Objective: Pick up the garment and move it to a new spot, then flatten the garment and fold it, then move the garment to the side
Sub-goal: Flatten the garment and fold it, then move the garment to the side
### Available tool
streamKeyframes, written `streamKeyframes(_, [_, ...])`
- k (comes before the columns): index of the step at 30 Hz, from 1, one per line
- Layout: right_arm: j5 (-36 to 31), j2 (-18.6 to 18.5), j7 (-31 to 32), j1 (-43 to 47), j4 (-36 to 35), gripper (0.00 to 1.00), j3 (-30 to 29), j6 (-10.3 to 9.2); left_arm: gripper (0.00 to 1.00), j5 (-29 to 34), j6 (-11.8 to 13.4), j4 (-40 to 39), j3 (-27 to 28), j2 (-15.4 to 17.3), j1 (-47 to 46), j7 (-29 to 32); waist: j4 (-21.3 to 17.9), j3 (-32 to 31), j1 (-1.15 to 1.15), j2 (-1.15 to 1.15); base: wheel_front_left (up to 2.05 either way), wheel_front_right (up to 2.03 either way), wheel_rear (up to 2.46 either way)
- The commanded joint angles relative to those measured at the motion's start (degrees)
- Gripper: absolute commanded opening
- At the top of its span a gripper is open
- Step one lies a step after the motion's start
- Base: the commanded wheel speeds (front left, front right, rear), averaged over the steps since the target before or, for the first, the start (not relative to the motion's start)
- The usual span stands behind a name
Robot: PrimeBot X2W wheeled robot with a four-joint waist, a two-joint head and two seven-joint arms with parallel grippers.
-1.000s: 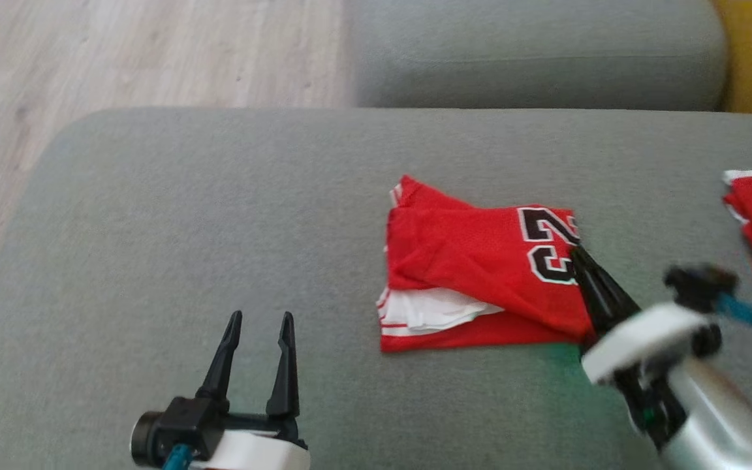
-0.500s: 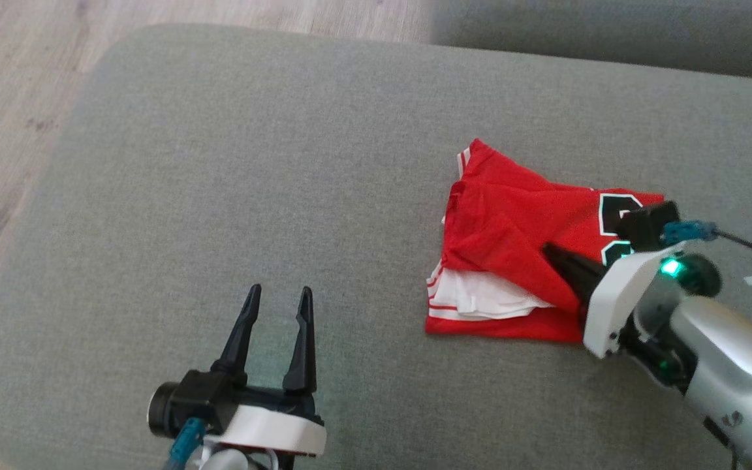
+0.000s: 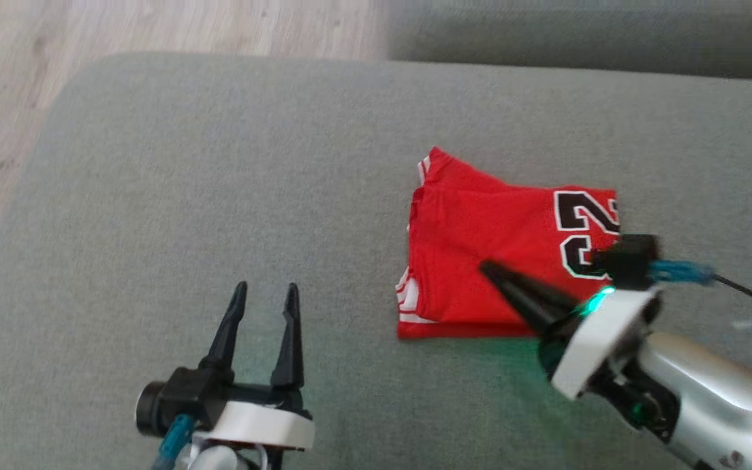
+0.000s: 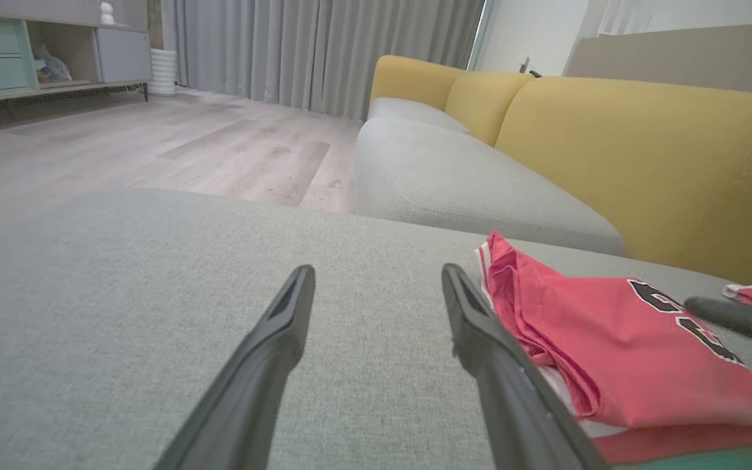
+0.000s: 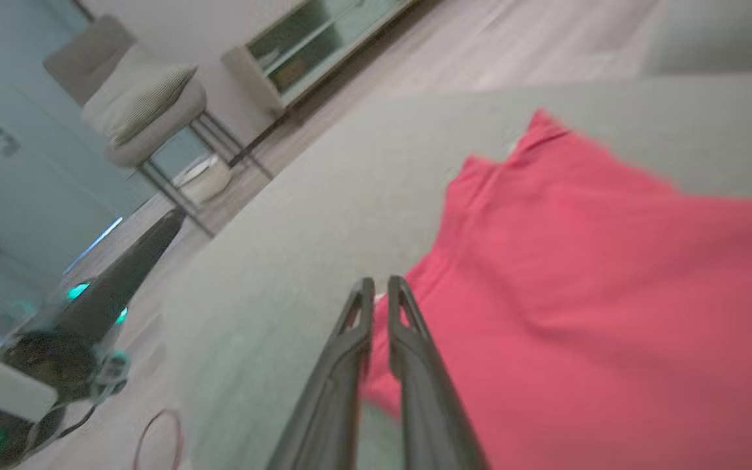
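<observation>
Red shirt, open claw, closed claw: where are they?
red shirt [image 3: 480,222], head view, middle of the red cloth.
left gripper [image 3: 266,288], head view, midway between its open fingertips.
right gripper [image 5: 380,282], right wrist view, midway between its shut fingertips.

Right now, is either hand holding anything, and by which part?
Nothing: left hand open over the cushion; right hand shut over the jersey, no cloth pinched.

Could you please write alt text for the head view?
A folded red jersey numbered 23 lies on a grey cushion, with the right hand, fingers shut, pointing across its near edge. The left hand stands open to its left.
</observation>
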Motion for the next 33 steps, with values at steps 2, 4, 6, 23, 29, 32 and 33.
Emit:
streamKeyframes(2, [-2.1,-1.5,-5.8,2.4,0.9,1.00,-2.6,-0.04,1.00,0.5,0.2,-1.3,2.7,-0.1,-0.2,-0.4,-1.6,-2.3,0.00,0.00,0.00,0.00,0.00])
streamKeyframes(4, [-5.2,-1.4,-9.7,4.5,4.4,1.00,-4.5,-0.04,1.00,0.8,0.2,-1.2,3.3,-0.1,0.8,-0.4,-2.5,-3.8,0.00,0.00,0.00,0.00,0.00])
streamKeyframes(6, [-6.7,0.1,-11.4,7.6,7.2,1.00,-7.9,-0.04,1.00,1.3,0.2,-1.0,3.9,-0.1,1.8,-0.4,-3.5,-5.4,0.00,0.00,0.00,0.00,0.00])
streamKeyframes(23, [-46.0,20.8,-12.1,36.8,-3.6,1.00,-53.5,-0.04,1.00,6.0,0.3,-1.2,10.9,-0.1,9.4,-0.4,-7.9,-12.1,0.00,0.00,0.00,0.00,0.00])
streamKeyframes(29, [-48.0,22.3,-12.2,39.0,-4.5,1.00,-54.2,-0.04,1.00,6.1,0.8,-2.0,11.6,-0.1,10.1,-0.4,-7.7,-12.9,0.00,0.00,0.00,0.00,0.00])
streamKeyframes(32, [-48.0,22.7,-12.2,39.4,-4.5,1.00,-54.2,-0.04,1.00,6.2,1.0,-2.2,11.8,-0.1,10.4,-0.4,-7.7,-13.1,0.00,0.00,0.00,0.00,0.00])
streamKeyframes(33, [-48.0,22.8,-12.2,39.5,-4.5,1.00,-54.2,-0.04,1.00,6.2,1.1,-2.3,11.8,-0.1,10.4,-0.4,-7.6,-13.2,0.00,0.00,0.00,0.00,0.00])
